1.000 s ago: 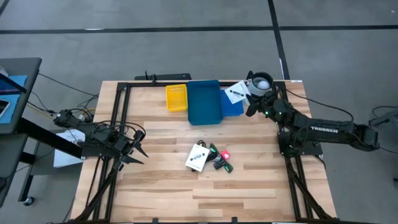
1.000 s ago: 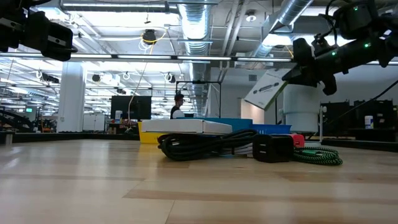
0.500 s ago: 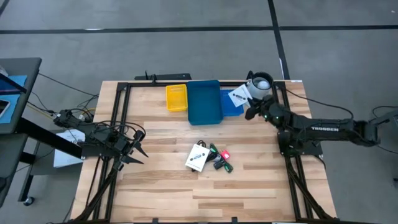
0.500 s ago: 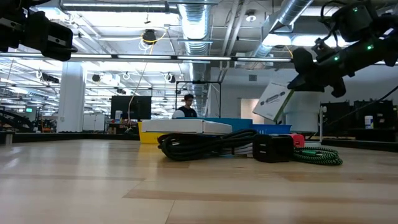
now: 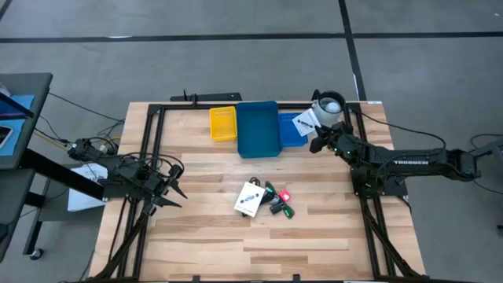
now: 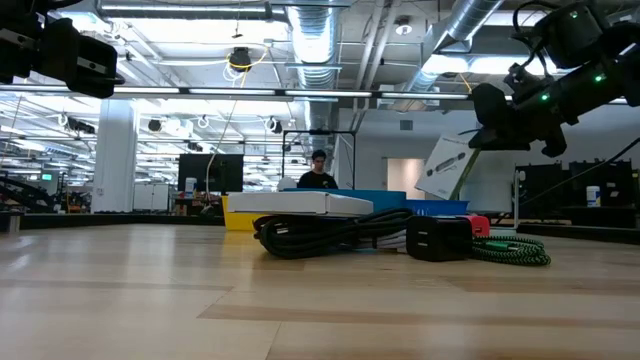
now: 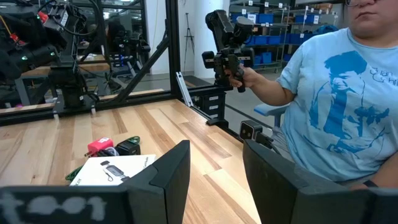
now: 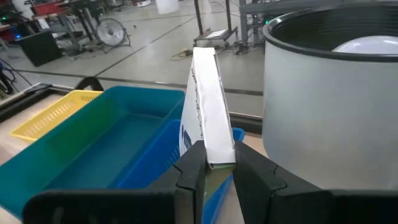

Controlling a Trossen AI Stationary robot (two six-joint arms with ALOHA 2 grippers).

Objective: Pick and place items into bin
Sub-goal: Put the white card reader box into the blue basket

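Observation:
One white card package [image 5: 305,123] is in my right gripper [image 5: 317,141], over the small blue bin [image 5: 291,135] beside the white cup [image 5: 328,105]. In the low view this package [image 6: 447,167] is tilted beside the right gripper [image 6: 488,128]. A second white package [image 5: 249,198] lies flat at mid-table. Next to it lie black charger plugs and coiled cables, with a green cable and a red charger [image 5: 280,201]. My left gripper [image 5: 174,191] waits open near the table's left edge, touching nothing. My right gripper pinches the white package by one end [image 8: 214,160] between its two fingers [image 8: 191,169]. The thin edge faces the wrist camera, and the card reaches forward past the fingertips. It is lifted clear and tilted over the small blue bin [image 8: 163,149].
A large teal bin [image 5: 258,128] and a yellow bin [image 5: 223,123] stand in a row with the small blue one at the table's far edge. Black frame rails run along the sides. A person [image 7: 336,93] sits beyond the table, holding a controller.
My right gripper has come down and slightly toward the near edge, carrying the package lower over the small blue bin. The package has tipped more on edge. A person has walked across the room behind the table.

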